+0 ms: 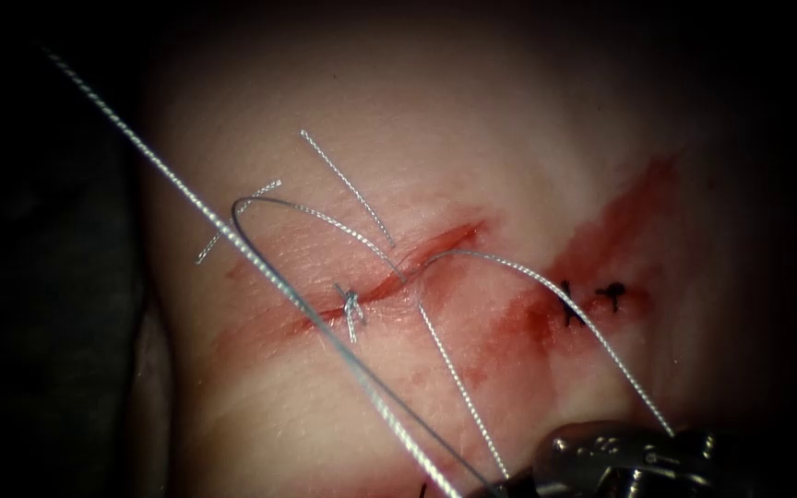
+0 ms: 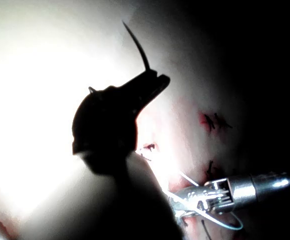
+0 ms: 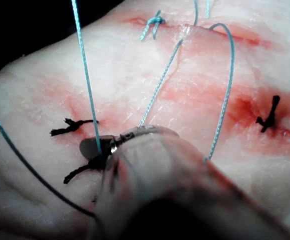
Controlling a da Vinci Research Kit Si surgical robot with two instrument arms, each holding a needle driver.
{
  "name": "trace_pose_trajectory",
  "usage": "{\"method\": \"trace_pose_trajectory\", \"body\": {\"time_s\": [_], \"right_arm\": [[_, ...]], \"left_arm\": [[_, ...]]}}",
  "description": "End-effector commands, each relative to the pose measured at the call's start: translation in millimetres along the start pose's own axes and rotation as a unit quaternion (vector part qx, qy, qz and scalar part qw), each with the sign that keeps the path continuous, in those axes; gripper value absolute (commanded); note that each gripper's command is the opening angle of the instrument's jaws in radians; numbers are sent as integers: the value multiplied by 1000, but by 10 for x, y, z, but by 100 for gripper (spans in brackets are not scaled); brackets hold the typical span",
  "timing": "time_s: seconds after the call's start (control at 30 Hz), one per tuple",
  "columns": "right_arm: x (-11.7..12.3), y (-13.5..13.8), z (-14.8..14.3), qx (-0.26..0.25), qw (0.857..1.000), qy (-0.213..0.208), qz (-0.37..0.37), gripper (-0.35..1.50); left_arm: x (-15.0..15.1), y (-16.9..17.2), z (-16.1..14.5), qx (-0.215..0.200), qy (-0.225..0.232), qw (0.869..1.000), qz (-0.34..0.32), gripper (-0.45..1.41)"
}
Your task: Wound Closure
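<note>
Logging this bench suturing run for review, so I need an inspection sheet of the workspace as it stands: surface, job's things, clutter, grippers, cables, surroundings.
Surface: tissue with the cut across it, and red fluid in streaks.
Job's things: needle is held off the tissue, not in it; thread loops over the cut; one knot sits on the cut.
Clutter: cut ends of thread; dark stitches right of the cut.
Grippers: left tool is shut on the needle near one end; right tool is shut on the thread.
Cables: nothing seen.
Surroundings: dark, nothing seen.
</note>
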State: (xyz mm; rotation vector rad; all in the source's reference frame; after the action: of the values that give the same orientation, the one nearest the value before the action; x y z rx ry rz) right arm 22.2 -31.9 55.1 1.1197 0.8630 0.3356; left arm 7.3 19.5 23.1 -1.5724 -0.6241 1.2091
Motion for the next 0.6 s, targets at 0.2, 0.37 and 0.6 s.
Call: {"method": "trace_pose_trajectory", "body": {"time_s": [0.2,0.37,0.6], "right_arm": [[-21,4,-29,-23,999,-21,25,-35],[-41,11,-61,-55,997,-50,36,-35],[-59,19,-90,-86,992,-77,46,-35]], "left_arm": [[2,-18,-9,41,9,999,24,-45],[13,-30,-32,87,26,995,41,-45],[28,-37,-65,138,53,987,56,-45]]}}
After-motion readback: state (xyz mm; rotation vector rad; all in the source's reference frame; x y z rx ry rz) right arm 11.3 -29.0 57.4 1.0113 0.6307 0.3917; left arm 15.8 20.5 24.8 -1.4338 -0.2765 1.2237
